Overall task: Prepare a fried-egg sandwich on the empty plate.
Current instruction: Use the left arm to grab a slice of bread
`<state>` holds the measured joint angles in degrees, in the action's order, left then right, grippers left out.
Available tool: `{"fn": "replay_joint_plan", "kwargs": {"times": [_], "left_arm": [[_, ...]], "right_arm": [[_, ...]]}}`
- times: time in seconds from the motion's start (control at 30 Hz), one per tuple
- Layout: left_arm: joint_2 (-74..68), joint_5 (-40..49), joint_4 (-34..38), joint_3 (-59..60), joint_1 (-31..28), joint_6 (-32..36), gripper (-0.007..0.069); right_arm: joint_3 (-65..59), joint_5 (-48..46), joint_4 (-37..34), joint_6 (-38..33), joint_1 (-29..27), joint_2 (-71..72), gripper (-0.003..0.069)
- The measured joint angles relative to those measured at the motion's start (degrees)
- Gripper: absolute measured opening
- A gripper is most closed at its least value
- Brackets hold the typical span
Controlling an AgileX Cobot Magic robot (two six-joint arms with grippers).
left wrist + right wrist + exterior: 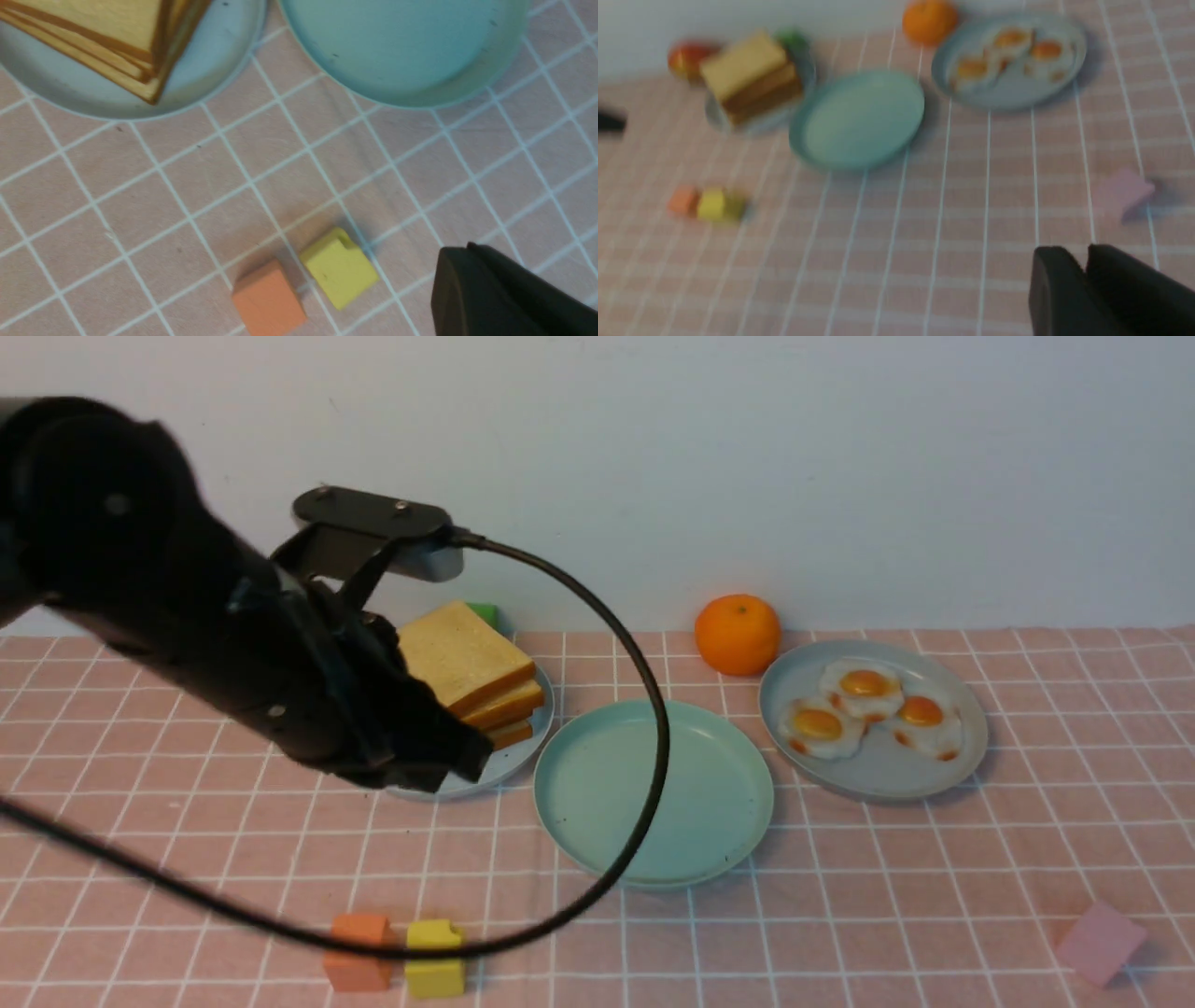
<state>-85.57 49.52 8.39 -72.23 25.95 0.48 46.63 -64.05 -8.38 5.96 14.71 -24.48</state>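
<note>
Nearest: my left arm's cable (663,737) loops low over the worktop (840,915), past the orange block (358,954) and yellow block (435,959), then up across the mint-green plate (719,793). Risk 1: any swing could drag that loop into the blocks or the plate rim and shift the plate. Pink block (1100,943) is well apart on the right, no issue.

Left jaws are closed tight on nothing. Right jaws show a thin slit with nothing in it, so they're not fully closed.

The mint-green plate is bare, between the 2 grey-blue plates; no sandwich built yet.

Risk 2: left jaws must open before reaching the toast stack (467,663), else they shove it. The slices sit fanned and tilted on their plate (512,758), so a pinch may lift 2 or tip the pile. My left arm (187,635) hides that plate's near side in the front view.

Risk 3: the 3 fried eggs (864,689) overlap on the right plate (887,773), so pulling 1 may drag a neighbour.

Furthest, the orange (738,635) sits just behind that rim and could roll if bumped.
</note>
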Motion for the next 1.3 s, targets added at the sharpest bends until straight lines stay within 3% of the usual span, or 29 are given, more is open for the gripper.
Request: {"fn": "replay_joint_plan", "kwargs": {"times": [0.17,0.4,0.57,0.67,0.8,0.93,1.3], "left_arm": [[-7.7,2.0,-4.8,-8.5,0.7,-3.6,0.0013],[-18.0,2.4,-7.9,-19.4,-1.5,-3.9,0.002],[-25.9,1.6,-15.1,-24.8,-1.8,-3.9,0.0147],[-30.3,-2.4,-19.1,-26.0,-1.8,-3.9,0.031],[-33.3,-6.9,-24.1,-26.1,-1.8,-3.9,0.041],[-35.2,-10.1,-27.3,-26.4,-1.8,-4.0,0.0427],[-36.8,-10.9,-25.9,-26.5,-1.7,-4.1,0.038]], "right_arm": [[13.4,-7.5,-1.1,-8.0,5.4,-11.0,0.0104],[17.7,-7.8,-7.6,-13.2,10.8,-13.2,0.0104],[17.8,-7.8,-11.1,-15.2,10.9,-13.2,0.0106],[17.9,-7.8,-13.9,-15.7,10.9,-13.2,0.0106],[17.9,-7.8,-15.7,-16.2,10.9,-13.2,0.0109],[17.9,-7.8,-16.9,-16.2,10.9,-13.2,0.0111],[17.9,-7.8,-17.1,-16.4,10.9,-13.2,0.0116]]}}
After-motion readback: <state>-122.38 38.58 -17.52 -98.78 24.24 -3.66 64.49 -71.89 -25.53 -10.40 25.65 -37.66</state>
